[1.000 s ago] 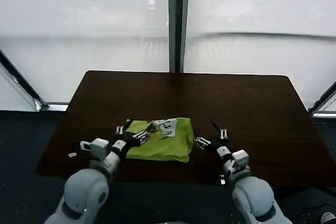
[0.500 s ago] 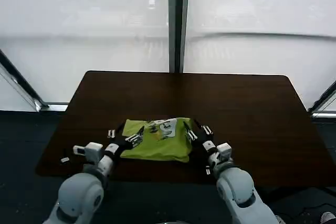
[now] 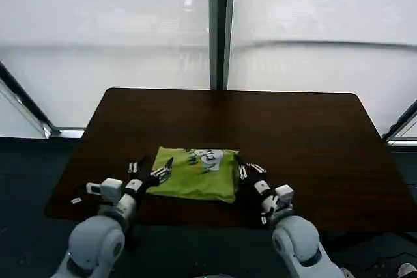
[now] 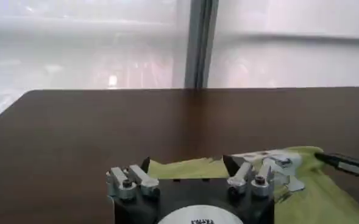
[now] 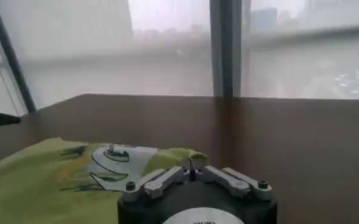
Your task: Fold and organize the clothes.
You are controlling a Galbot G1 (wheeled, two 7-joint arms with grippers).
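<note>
The clothes are one lime-green T-shirt [image 3: 195,175], folded into a flat rectangle near the front of the dark table [image 3: 300,135], white print [image 3: 212,157] facing up. My left gripper [image 3: 150,172] is open at the shirt's left edge. In the left wrist view the shirt [image 4: 316,198] runs up to this gripper [image 4: 188,165], whose fingers stand wide apart. My right gripper [image 3: 246,169] is at the shirt's right edge. In the right wrist view its fingers [image 5: 191,168] are shut, tips against the shirt's folded corner [image 5: 167,157]. I cannot tell whether fabric is pinched.
The brown table has bare wood behind and to the right of the shirt. Its front edge [image 3: 195,209] runs just below both grippers. A window with a dark centre post [image 3: 218,27] fills the background.
My left gripper has drawn back to the left, off the shirt's top. My right gripper has closed in on the shirt's right edge and shut. The shirt now slants more at its left edge.
</note>
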